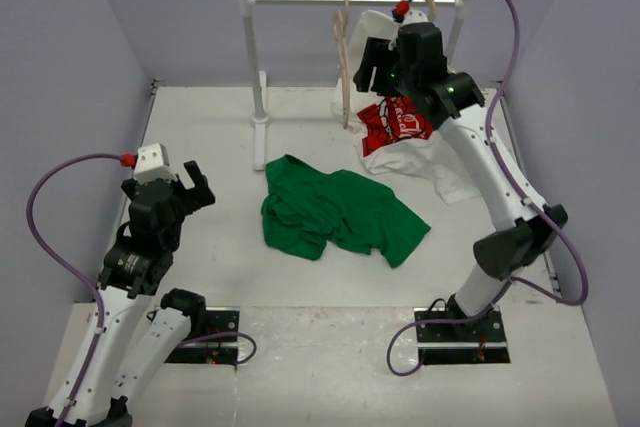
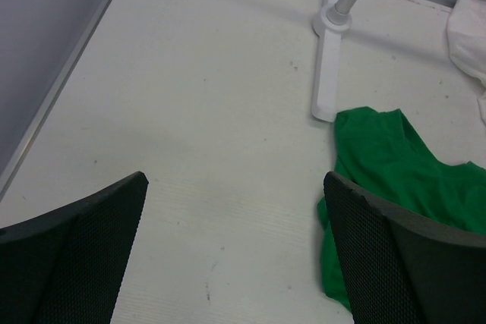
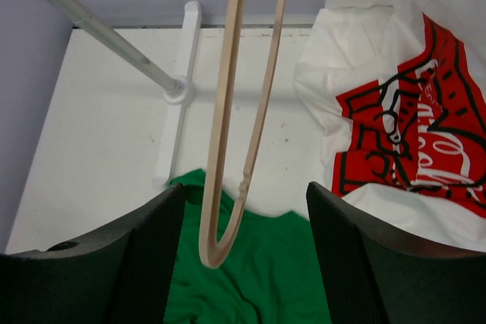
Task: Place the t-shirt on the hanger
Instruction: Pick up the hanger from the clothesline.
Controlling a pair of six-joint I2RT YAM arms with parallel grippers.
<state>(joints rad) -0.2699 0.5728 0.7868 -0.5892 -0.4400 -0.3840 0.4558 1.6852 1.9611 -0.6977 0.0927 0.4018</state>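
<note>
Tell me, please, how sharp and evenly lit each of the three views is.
Top view: even, soft light, faint shadows, the t-shirt sharp. Left wrist view: the left gripper looms dark and slightly soft at its edges; the table is evenly lit. Right wrist view: the hanger is crisp, the white shirt nearly washed out.

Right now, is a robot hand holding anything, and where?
Nothing is held. The right gripper stands open just short of the hanger, not gripping it; the left gripper is open.
</note>
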